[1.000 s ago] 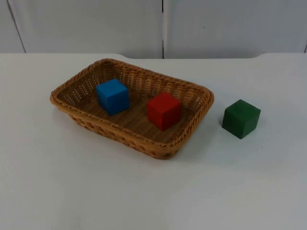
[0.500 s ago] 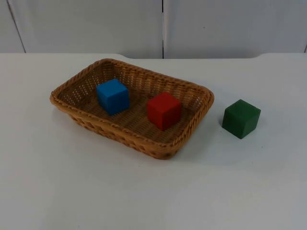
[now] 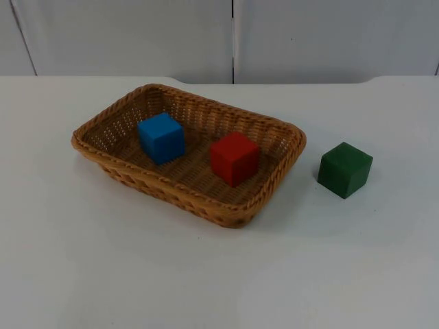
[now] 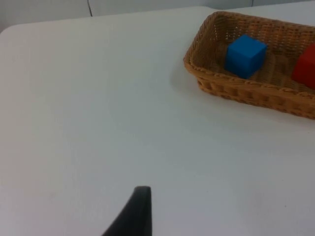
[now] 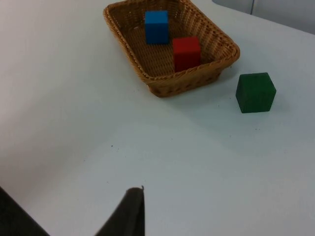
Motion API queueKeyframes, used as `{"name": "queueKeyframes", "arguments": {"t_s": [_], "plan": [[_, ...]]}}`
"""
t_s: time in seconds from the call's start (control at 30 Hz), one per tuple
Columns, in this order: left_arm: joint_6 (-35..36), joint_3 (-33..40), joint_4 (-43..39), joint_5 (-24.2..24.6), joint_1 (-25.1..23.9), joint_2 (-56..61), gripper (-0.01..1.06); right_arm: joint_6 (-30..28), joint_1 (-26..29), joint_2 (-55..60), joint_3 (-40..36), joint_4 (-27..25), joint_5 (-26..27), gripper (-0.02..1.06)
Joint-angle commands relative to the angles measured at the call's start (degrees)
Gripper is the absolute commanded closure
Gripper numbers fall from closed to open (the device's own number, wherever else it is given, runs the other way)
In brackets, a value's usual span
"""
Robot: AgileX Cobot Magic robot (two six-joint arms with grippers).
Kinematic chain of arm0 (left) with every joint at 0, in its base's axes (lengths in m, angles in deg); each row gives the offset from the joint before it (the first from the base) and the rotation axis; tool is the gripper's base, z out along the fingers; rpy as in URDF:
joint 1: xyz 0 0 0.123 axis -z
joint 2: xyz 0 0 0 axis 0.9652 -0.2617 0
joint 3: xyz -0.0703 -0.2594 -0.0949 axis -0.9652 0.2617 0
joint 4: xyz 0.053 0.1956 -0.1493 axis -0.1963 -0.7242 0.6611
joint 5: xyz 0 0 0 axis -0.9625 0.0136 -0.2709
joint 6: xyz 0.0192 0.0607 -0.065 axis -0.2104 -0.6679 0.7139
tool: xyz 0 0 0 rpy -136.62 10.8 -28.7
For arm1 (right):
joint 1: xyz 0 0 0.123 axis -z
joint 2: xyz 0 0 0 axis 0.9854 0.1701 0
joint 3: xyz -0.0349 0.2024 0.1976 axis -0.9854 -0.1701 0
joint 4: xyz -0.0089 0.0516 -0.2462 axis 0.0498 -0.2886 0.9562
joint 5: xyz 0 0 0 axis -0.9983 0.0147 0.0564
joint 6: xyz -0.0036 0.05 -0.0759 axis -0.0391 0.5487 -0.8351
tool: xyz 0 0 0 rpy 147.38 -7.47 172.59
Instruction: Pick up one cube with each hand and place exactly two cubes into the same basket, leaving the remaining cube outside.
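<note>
White table under a grey partition wall, all quiet. Blue cube and red cube down inside the wicker basket, apart from each other. Green cube out on the table, just beside the basket's right end. No shift anywhere over the last second: two in, one out, seemingly done. Left gripper and right gripper waiting well back over bare table; right one open, left one released or clenched, cannot tell.

The wicker basket holds a blue cube and – beside it – a red cube.
</note>
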Motion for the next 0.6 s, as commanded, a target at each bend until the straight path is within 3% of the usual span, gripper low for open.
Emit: {"name": "queueKeyframes", "arguments": {"t_s": [0.0, 0.57], "plan": [[-0.1, 0.3, -0.3, -0.5, 0.2, 0.2, 0.0, -0.1, 0.1, -0.1, -0.5, 0.1, 0.0, -0.01], [-0.1, 0.3, -0.3, -0.5, 0.2, 0.2, 0.0, 0.1, 0.1, -0.1, -0.5, -0.3, 0.0, -0.01]]}}
